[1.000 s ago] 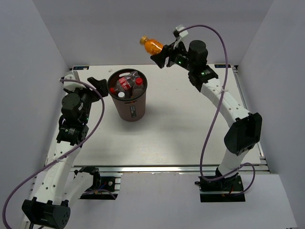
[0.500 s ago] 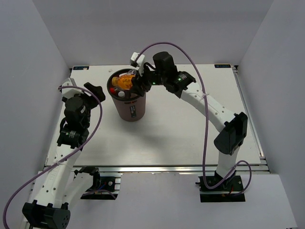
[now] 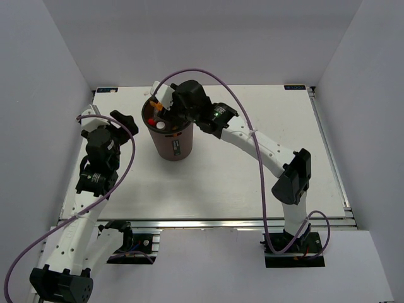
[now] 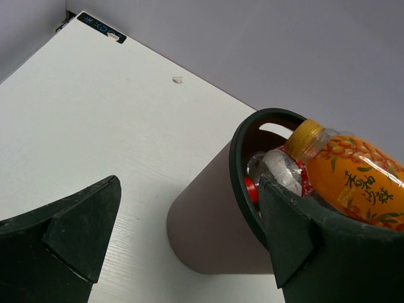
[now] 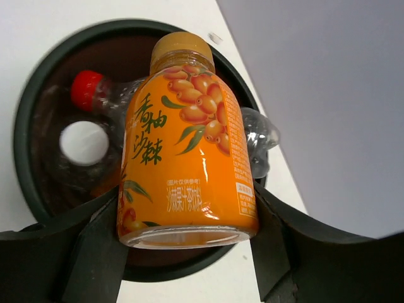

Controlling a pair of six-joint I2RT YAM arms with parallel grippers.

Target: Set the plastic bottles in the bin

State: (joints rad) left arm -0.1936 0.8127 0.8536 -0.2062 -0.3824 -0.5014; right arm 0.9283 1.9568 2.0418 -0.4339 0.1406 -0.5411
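One orange bottle point(image 5: 186, 139) (Chinese-lettered label point(image 5: 151, 145)) gripped by right pincer point(image 5: 183, 230) over bin point(image 3: 172, 146); left pincer point(image 4: 189, 227) wide.

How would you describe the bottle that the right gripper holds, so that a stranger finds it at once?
Find the dark round bin standing on the far left part of the white table. Just over its mouth, the right gripper holds one bottle near its base. Unlike the clear bottles inside the bin, it is bright orange, with a tan cap and berries on its label.
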